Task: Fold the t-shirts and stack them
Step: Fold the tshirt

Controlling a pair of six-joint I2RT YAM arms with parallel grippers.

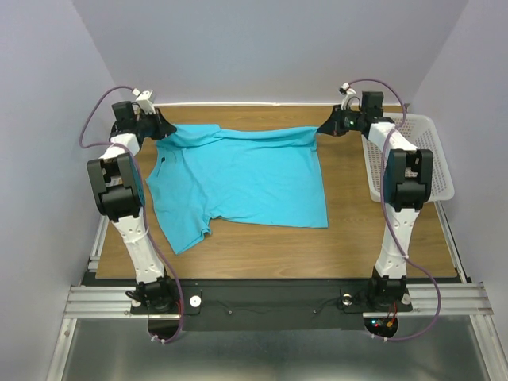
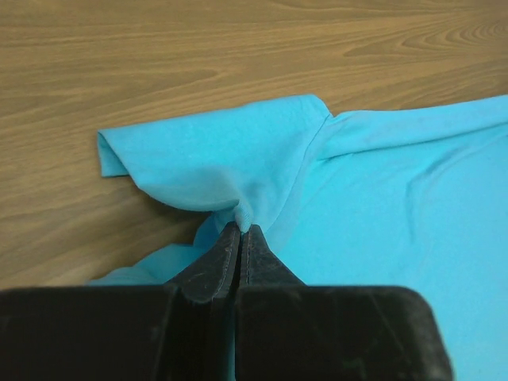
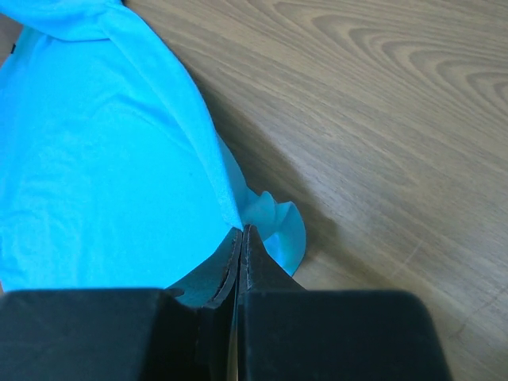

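One turquoise-blue t-shirt (image 1: 238,175) lies spread on the wooden table, its far edge stretched between my two grippers. My left gripper (image 1: 168,127) is shut on the shirt's far left corner; in the left wrist view the gripper (image 2: 240,228) pinches a fold of the t-shirt (image 2: 381,190) beside a sleeve. My right gripper (image 1: 322,127) is shut on the far right corner; in the right wrist view the gripper (image 3: 241,230) pinches the hem of the t-shirt (image 3: 95,159), with a small ruffle of cloth beside it. A sleeve hangs toward the near left.
A white plastic mesh basket (image 1: 440,167) stands at the right edge of the table, close to my right arm. Bare wooden table (image 1: 262,246) lies between the shirt and the arm bases. Walls close in at the back and both sides.
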